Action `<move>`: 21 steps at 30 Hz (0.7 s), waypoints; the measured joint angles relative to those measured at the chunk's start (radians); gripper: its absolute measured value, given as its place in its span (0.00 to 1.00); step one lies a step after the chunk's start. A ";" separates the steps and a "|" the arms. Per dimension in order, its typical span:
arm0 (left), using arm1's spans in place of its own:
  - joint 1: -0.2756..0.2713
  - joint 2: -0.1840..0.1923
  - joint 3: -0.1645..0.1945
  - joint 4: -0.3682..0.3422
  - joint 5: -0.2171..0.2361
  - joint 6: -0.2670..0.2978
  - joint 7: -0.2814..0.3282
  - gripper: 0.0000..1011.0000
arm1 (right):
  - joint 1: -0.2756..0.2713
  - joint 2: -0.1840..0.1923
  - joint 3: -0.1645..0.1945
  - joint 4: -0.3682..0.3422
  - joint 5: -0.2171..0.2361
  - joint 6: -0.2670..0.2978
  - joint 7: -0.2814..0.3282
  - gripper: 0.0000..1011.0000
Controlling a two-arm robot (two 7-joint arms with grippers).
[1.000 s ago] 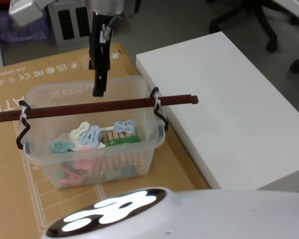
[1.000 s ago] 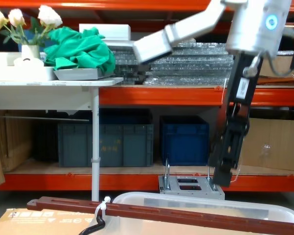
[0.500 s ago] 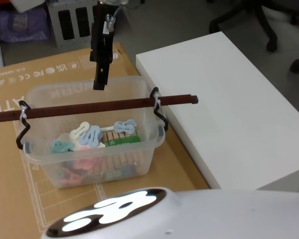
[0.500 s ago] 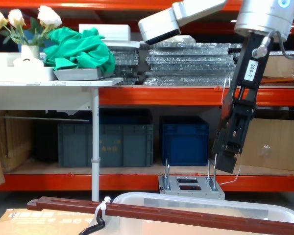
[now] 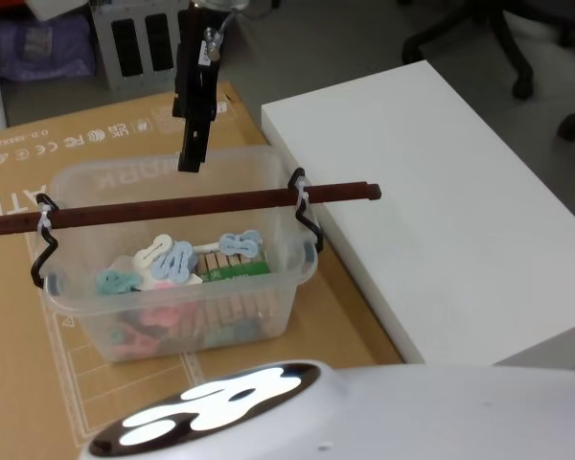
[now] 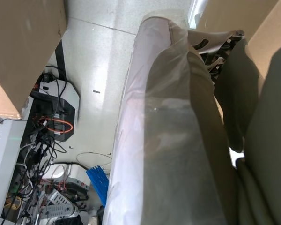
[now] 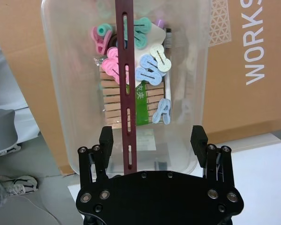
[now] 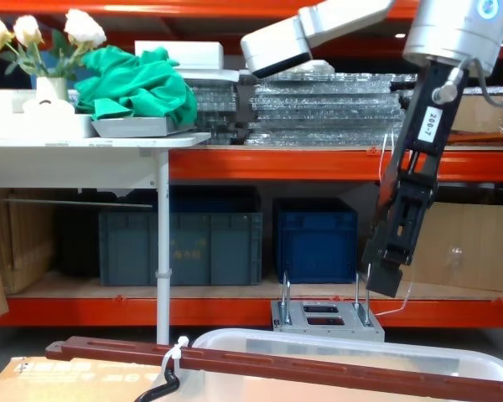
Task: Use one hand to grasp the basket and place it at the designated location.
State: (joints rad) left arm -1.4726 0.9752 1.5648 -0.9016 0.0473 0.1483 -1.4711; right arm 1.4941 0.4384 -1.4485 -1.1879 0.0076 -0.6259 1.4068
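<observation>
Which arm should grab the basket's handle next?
Probably the right. The right gripper hangs above the basket, jaws open and lined up either side of the red-brown bar handle. The left wrist view faces the floor, not the basket.

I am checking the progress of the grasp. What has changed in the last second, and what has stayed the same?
The right tool rose a little, away from the bar handle. It took hold of nothing; its jaws stand open. The basket stayed in place on the cardboard.
</observation>
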 joint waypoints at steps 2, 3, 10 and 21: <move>0.000 0.000 0.000 0.000 0.000 0.000 0.000 0.00 | -0.001 -0.001 0.001 0.003 -0.005 -0.001 -0.002 0.99; 0.000 0.000 0.000 0.000 0.000 0.000 0.000 0.00 | -0.003 -0.004 0.001 0.006 -0.007 -0.003 -0.004 0.99; 0.000 0.000 0.000 0.000 0.000 0.000 0.000 0.00 | -0.018 -0.039 -0.008 0.045 -0.006 -0.025 0.002 0.99; 0.000 0.000 0.000 0.000 0.000 0.000 0.000 0.00 | -0.034 -0.063 -0.025 0.060 0.007 -0.044 0.019 0.99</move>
State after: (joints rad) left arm -1.4726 0.9751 1.5648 -0.9016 0.0473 0.1483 -1.4711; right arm 1.4600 0.3758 -1.4730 -1.1278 0.0150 -0.6703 1.4259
